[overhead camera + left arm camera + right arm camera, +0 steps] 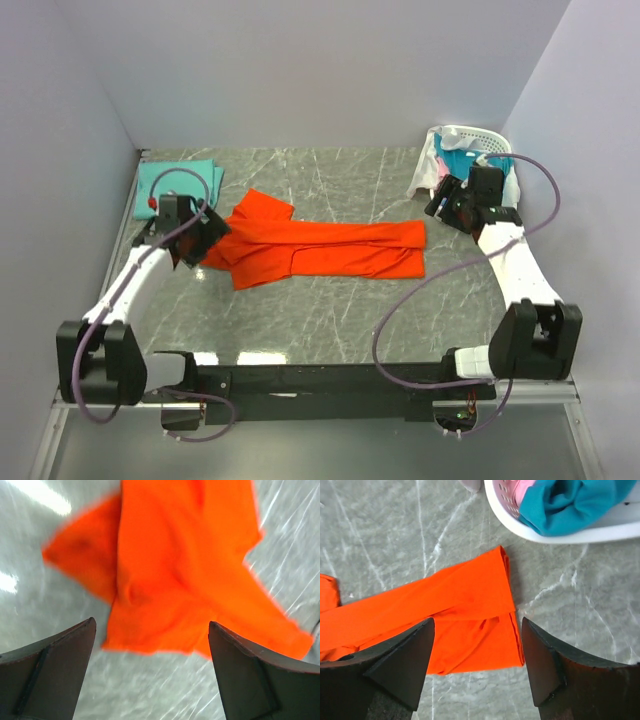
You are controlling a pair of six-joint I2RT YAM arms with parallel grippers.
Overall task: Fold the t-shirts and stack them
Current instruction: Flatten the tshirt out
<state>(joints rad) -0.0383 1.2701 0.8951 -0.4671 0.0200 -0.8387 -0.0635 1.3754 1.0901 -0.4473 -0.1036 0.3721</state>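
The orange shirt [330,250] lies long and half-folded in the middle of the counter [330,320]. The left hand [152,675] and right hand [477,665] hang over its two ends, both wide and holding nothing — likely to fold it.

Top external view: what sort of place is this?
Likely a lab test cell: plain walls box in a marble-patterned tabletop, the left arm and right arm are bolted at its near edge, and an orange t-shirt lies on it.
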